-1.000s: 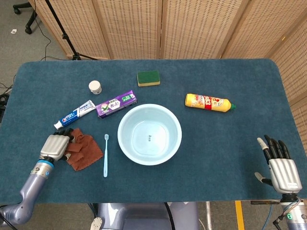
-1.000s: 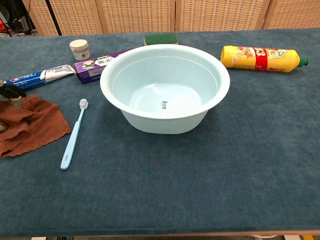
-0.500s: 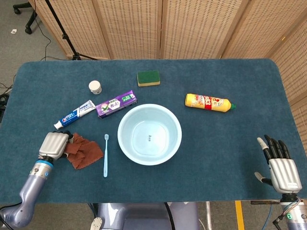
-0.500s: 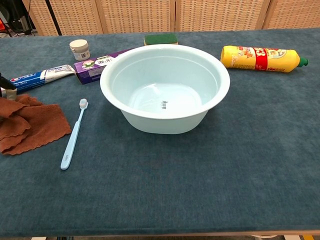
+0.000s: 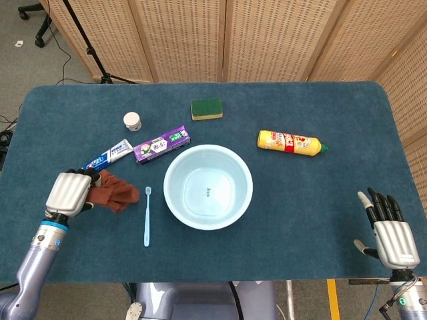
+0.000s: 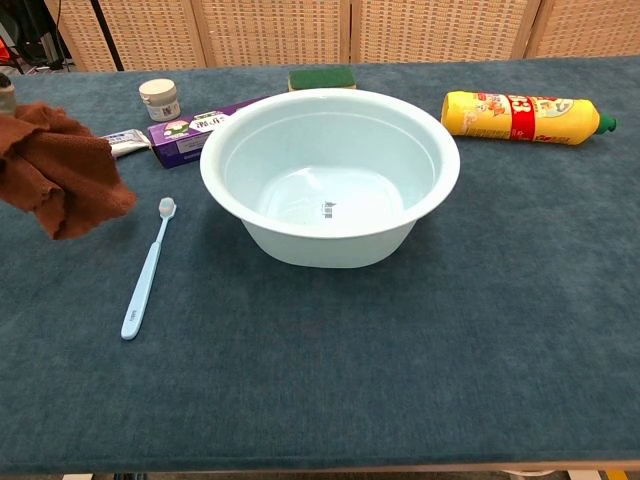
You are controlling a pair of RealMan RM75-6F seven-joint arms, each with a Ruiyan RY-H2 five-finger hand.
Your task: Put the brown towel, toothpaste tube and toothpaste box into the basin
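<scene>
My left hand (image 5: 68,193) grips the brown towel (image 5: 113,191), which hangs bunched above the table at the left (image 6: 60,175). The toothpaste tube (image 5: 110,155) lies just beyond the hand, partly hidden by the towel in the chest view. The purple toothpaste box (image 5: 161,145) lies beside the tube, close to the far left rim of the pale blue basin (image 5: 244,200). The basin (image 6: 225,195) holds nothing. My right hand (image 5: 389,230) rests open at the near right edge of the table, fingers apart, far from everything.
A light blue toothbrush (image 5: 147,216) lies between the towel and the basin. A small white jar (image 5: 132,121) and a green sponge (image 5: 206,108) sit further back. A yellow bottle (image 5: 291,142) lies on its side to the right of the basin.
My left hand has closed on the brown towel and lifted it off the table, moving up and slightly away. The right hand has not moved.
</scene>
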